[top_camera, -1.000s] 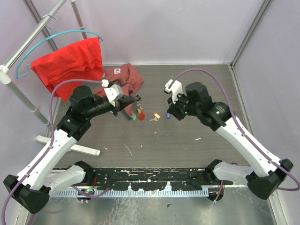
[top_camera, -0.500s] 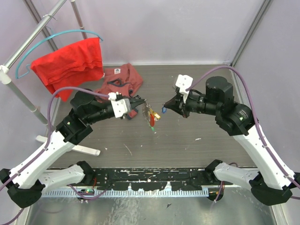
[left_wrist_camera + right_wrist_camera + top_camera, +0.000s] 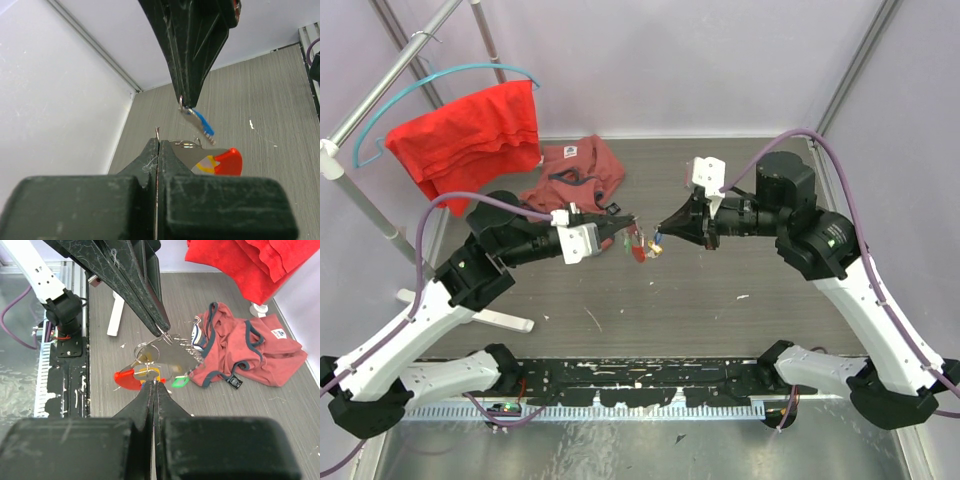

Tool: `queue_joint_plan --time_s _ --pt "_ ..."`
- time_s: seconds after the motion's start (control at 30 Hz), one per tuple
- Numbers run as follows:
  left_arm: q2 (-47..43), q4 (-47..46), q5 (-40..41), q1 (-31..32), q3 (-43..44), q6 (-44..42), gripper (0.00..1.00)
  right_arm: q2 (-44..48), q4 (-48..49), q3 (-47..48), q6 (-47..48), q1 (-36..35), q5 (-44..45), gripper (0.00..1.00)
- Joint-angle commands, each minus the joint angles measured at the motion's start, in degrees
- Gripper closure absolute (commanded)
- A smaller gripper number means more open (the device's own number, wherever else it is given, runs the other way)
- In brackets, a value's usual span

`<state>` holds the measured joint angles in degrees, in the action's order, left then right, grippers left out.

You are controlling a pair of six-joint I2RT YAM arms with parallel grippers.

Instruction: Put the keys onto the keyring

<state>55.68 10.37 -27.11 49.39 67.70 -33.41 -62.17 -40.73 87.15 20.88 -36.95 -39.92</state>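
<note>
My left gripper [image 3: 628, 220] is shut on the keyring [image 3: 148, 348], pinching its thin silvery ring and holding it in the air above the table. The red oval tag [image 3: 228, 161] hangs from the ring, along with a yellow key [image 3: 150, 373] and a green key [image 3: 179, 383]. My right gripper [image 3: 658, 233] is shut on a blue key [image 3: 202, 122] and holds it in the air. Its tip is right next to the ring, opposite the left gripper. In the left wrist view, the blue key's small loop sits at the right fingertips [image 3: 186, 95], just above my shut left jaws.
A pinkish-red garment [image 3: 576, 170] lies on the table behind the left gripper. A red cloth [image 3: 470, 125] hangs on a teal hanger at the back left. The rack's white foot [image 3: 510, 320] lies on the table by the left arm. Walls enclose the table.
Both grippers have risen from the table and come together at the middle. The left has lifted the keyring with its tag and keys; the right has brought the blue key up to it.
</note>
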Motion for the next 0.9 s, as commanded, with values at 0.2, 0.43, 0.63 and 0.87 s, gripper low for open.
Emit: queue_joint_plan --time_s 0.2,0.43,0.63,0.87 --pt "1.0 -1.67 -0.37 2.01 3.01 -1.72 1.0 0.33 8.04 0.68 -1.29 -0.04 -4.92 0.99" --pt "1.51 -1.59 -0.42 2.57 3.43 -1.76 1.0 -0.26 9.17 0.48 -1.82 -0.05 -5.73 0.99" --pt "1.59 -1.58 0.42 2.99 3.57 -1.81 1.0 -0.88 9.0 0.36 -1.89 -0.44 -5.86 0.99" --pt "1.56 -1.58 1.02 3.17 3.84 -1.47 1.0 -1.68 8.95 0.62 -2.17 -1.41 -4.53 0.99"
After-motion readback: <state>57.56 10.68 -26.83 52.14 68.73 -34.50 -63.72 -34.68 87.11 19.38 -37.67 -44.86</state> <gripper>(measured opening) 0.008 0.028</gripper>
